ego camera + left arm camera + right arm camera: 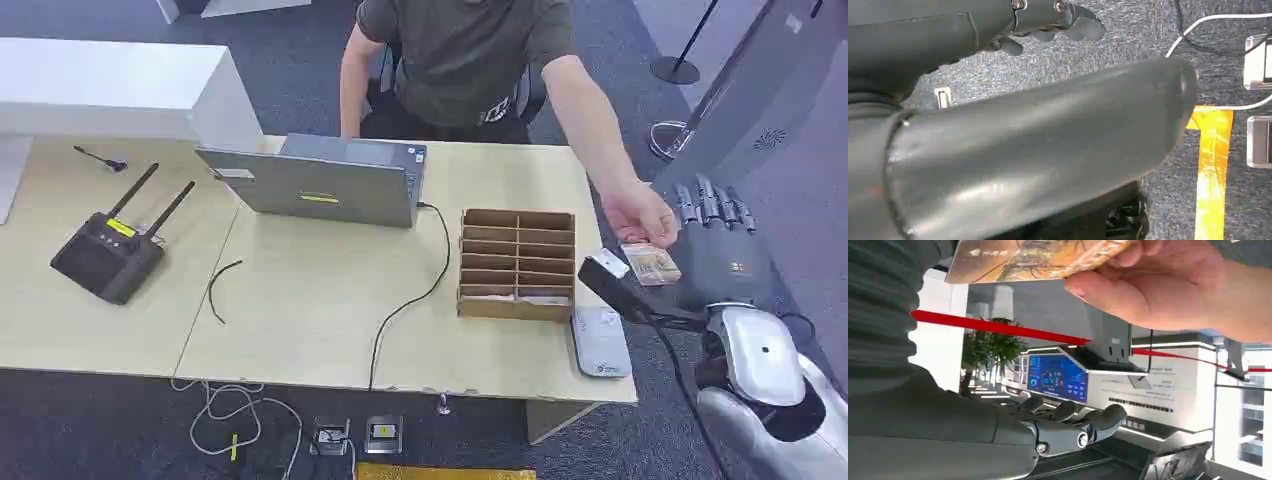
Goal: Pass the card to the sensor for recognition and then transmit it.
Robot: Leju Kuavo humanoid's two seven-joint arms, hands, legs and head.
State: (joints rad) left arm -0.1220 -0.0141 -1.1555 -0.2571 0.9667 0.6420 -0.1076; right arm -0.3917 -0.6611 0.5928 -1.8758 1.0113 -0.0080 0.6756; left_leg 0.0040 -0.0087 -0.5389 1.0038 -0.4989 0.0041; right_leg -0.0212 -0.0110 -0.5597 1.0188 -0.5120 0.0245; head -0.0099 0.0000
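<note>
Your right hand lies spread, holding nothing; the card is pinched by the person's hand at its 3 o'clock in the right wrist view. Close late and it could drop to the floor. Left hand: cannot tell.

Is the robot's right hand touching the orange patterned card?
No. In the head view the card overlaps the right hand, held by a person's hand.

Head cam high up, looking fwd and down over the table. Left wrist cam close, facing floor. Right wrist cam close behind right hand; only the latter shows the card.
</note>
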